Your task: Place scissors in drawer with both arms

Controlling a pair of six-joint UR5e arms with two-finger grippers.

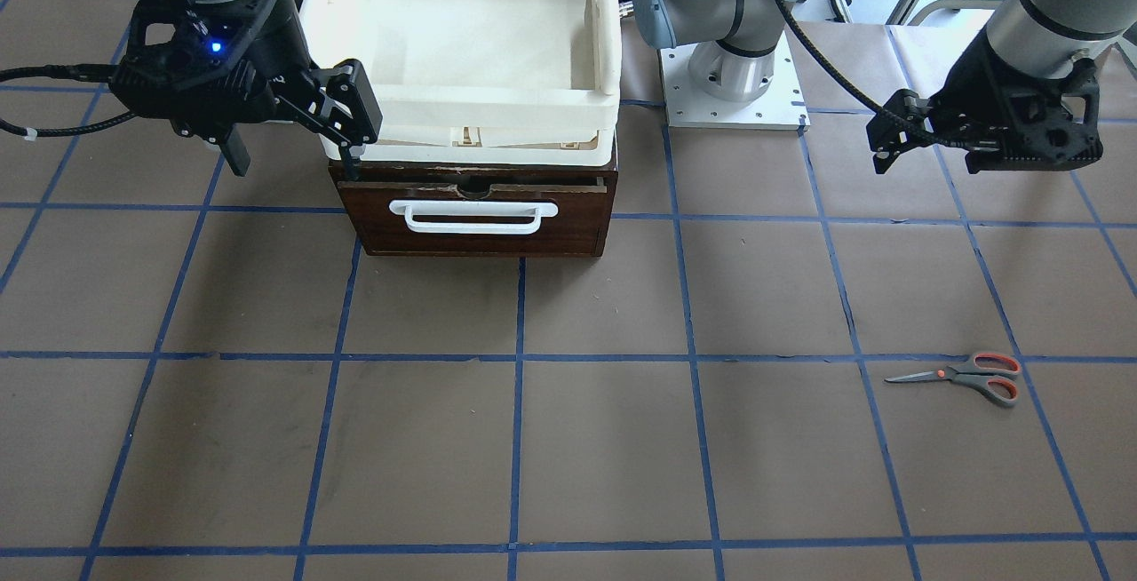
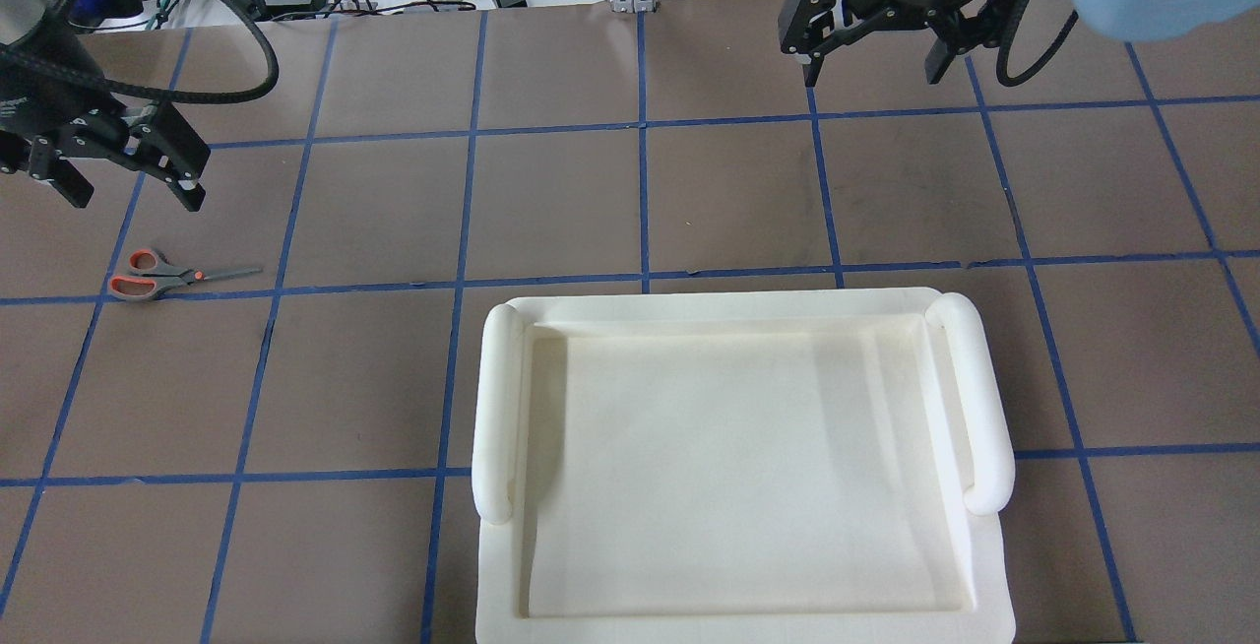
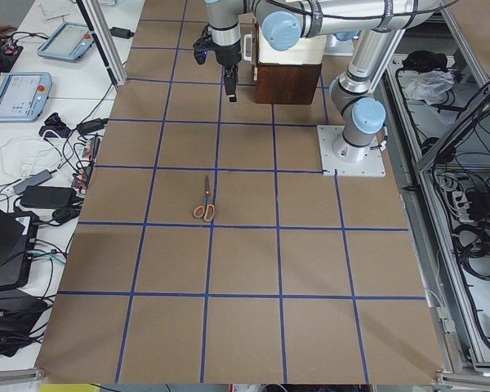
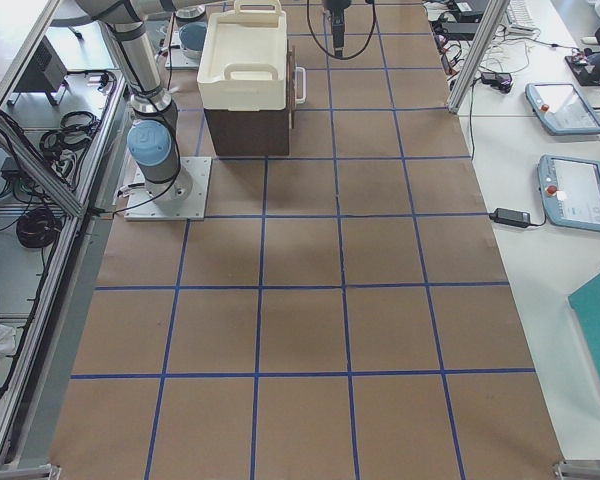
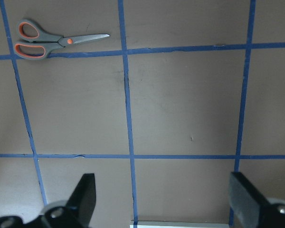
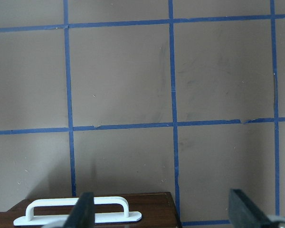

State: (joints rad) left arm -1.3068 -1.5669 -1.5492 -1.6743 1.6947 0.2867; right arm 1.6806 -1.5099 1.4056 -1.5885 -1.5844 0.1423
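The scissors [image 1: 964,377] lie flat and closed on the brown table, with grey handles lined orange; they also show in the overhead view [image 2: 157,277] and the left wrist view [image 5: 47,42]. My left gripper [image 2: 133,193] is open and empty, raised above the table a little beyond the scissors. The drawer [image 1: 480,212] has a dark brown front and a white loop handle [image 1: 475,217], and it looks pushed in. My right gripper [image 2: 871,73] is open and empty, hovering in front of the drawer, whose handle shows low in the right wrist view [image 6: 78,211].
A cream-white plastic tray [image 1: 462,97] sits on top of the drawer cabinet and hides it in the overhead view [image 2: 497,398]. The left arm's base plate [image 1: 733,92] stands beside the cabinet. Blue tape lines grid the brown table.
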